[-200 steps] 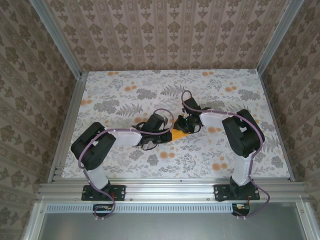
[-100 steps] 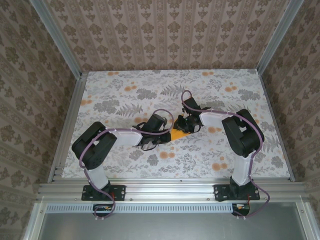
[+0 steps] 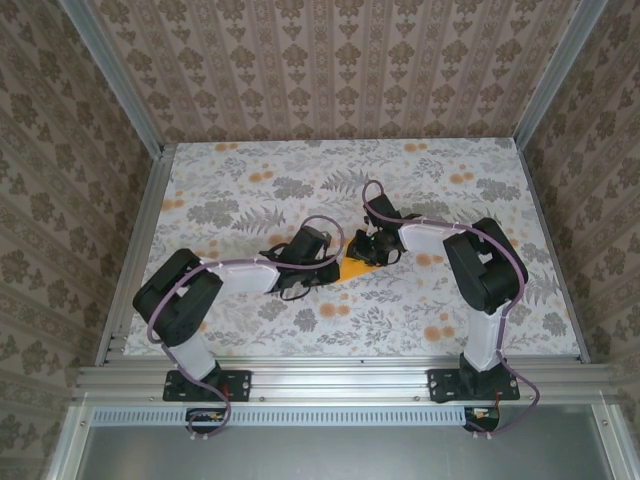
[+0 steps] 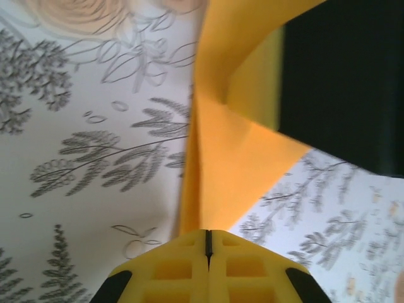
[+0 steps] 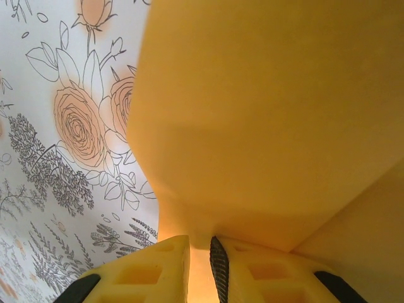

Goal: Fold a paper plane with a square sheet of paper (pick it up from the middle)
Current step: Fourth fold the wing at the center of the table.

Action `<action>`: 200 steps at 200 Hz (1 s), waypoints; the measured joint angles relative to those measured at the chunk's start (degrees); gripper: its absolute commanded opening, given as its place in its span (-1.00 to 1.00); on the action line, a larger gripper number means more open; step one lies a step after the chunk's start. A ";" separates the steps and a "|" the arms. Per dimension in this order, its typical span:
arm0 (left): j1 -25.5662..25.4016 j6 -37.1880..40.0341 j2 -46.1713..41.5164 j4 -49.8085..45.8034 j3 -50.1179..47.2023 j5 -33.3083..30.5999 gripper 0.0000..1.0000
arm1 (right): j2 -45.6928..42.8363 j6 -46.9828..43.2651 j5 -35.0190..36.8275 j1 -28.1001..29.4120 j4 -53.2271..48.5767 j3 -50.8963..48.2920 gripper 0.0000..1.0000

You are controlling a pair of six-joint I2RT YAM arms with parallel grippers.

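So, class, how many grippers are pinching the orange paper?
1. The left gripper pinches the paper from the left; the right gripper's fingers stand apart on it at the right.

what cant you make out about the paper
Top view: the left wrist and right wrist cover most of the orange paper; folds too small to read.
Left wrist view: a dark body at upper right hides its far end.
Right wrist view: paper close and blurred, edges cut by the frame.

Top external camera: mounted high behind the arm bases (image 3: 200, 385), facing down and forward, whole floral table (image 3: 250, 330) in frame. Each wrist camera looks along its own yellow fingers (image 4: 180, 274), very close to the table. All three views share the orange paper (image 3: 352, 270) at table centre.
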 measured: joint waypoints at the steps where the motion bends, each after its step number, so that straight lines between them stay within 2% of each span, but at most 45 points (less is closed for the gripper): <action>1: 0.00 0.00 -0.02 0.04 0.00 0.07 -0.88 | 0.00 0.00 0.00 0.00 0.00 0.00 -0.55; 42: -0.55 0.00 1.16 0.50 0.46 1.86 -0.90 | 0.04 0.11 0.00 0.00 0.02 0.00 -0.56; 89: -0.74 0.00 3.93 -1.53 1.40 1.11 -0.91 | 0.13 0.24 0.00 0.00 0.00 0.07 -0.56; 160: -0.59 -1.57 3.91 -1.55 1.05 -0.76 -0.93 | 0.96 0.85 0.00 0.00 -0.83 1.31 -0.55; 200: 0.96 -4.00 1.14 0.66 -2.73 0.09 -0.91 | 1.40 0.94 0.02 0.02 -1.92 2.16 -0.56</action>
